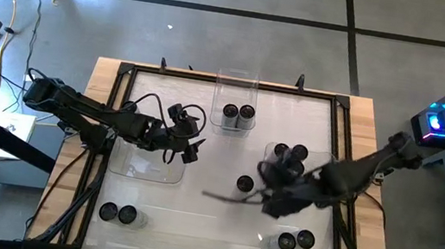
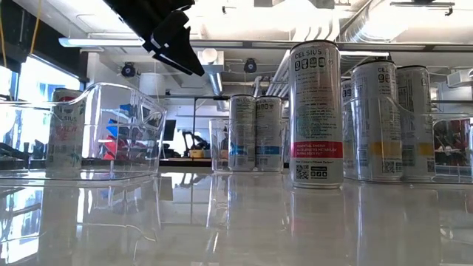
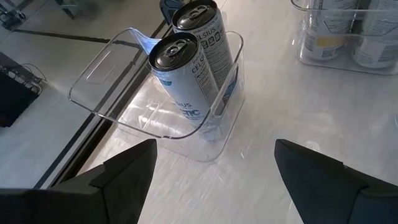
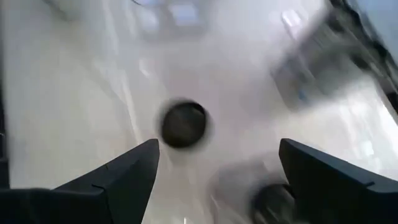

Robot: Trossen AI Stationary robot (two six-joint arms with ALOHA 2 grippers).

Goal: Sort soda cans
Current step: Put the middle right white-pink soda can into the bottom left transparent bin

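**One loose can left mid-table**

Right gripper (image 4: pixel 214 171), fingers spread and empty, hovers above the lone soda can (image 1: pixel 244 183) standing between the trays. Left gripper (image 3: pixel 214 174) waits released at left. Next move, likely: descend squarely and clasp it.

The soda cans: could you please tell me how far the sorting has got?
About half done: soda cans sit in the clear trays. Five loose cans stand on the table, one of them in the middle. The right gripper, jaws open, hovers by it; the left gripper holds nothing.
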